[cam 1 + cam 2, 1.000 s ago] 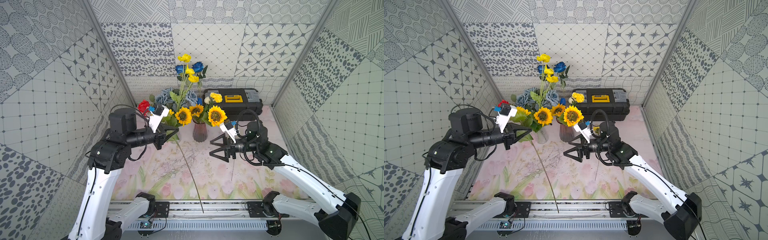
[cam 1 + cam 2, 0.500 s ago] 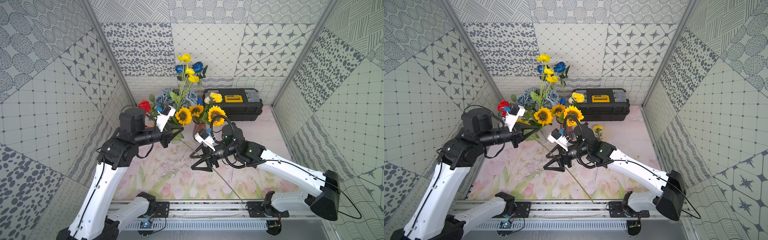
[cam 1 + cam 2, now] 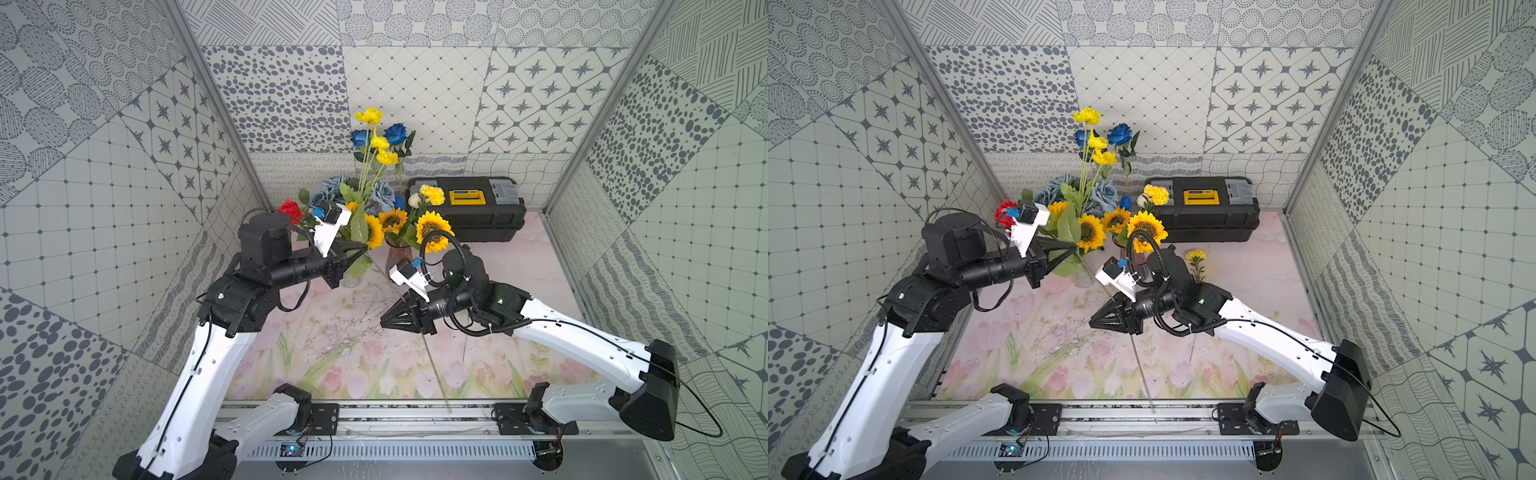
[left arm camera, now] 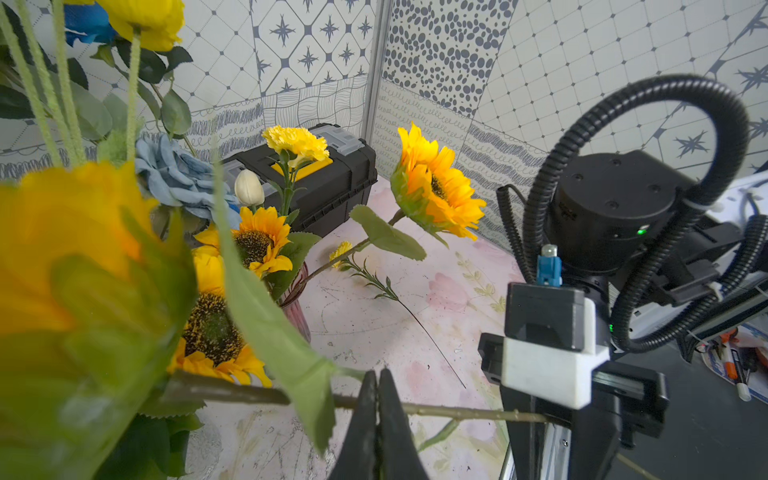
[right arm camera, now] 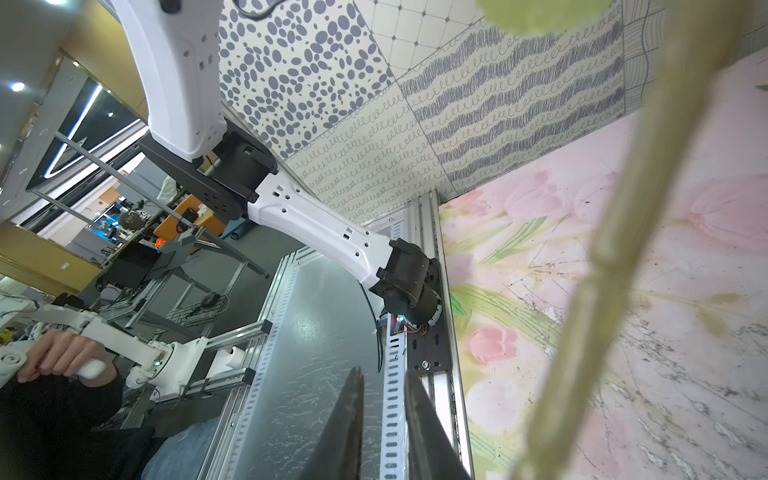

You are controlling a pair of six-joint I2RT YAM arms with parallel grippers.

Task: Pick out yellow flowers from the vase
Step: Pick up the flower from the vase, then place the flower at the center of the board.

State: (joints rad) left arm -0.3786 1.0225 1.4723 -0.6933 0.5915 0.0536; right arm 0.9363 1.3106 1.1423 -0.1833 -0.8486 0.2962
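Two-arm flower sorting; places are given from the black toolbox (image 3: 478,220) at the back of the flowered mat (image 3: 332,357). The left gripper (image 4: 377,376), out to the left-arm side of the toolbox, has its jaws pressed together on a sunflower stem (image 4: 457,413). One way, this stem leads into blurred leaves and a blurred yellow bloom (image 4: 62,249) close to the lens; the other way it slants across the mat, its bare end (image 3: 450,409) far out in front of the toolbox. The right gripper (image 5: 382,372), in front of the toolbox's left end, has its jaws closed to a narrow gap on the same stem, which looks blurred close to the lens. A purple vase (image 3: 397,259), just off the toolbox's left front corner, carries two sunflowers (image 3: 434,230), a yellow carnation (image 3: 432,194) and a white bud (image 4: 249,188). A clear vase (image 3: 1084,279), farther from the toolbox on that side, carries a tall yellow spray (image 3: 386,156), blue roses (image 3: 395,133) and grey-blue roses (image 3: 382,193), with a red rose (image 3: 289,209) farthest out. A further sunflower (image 3: 374,232) shows just past the left gripper's tip; its vase cannot be told. One small yellow flower (image 3: 1196,255) lies loose on the mat just in front of the toolbox, apart from both vases
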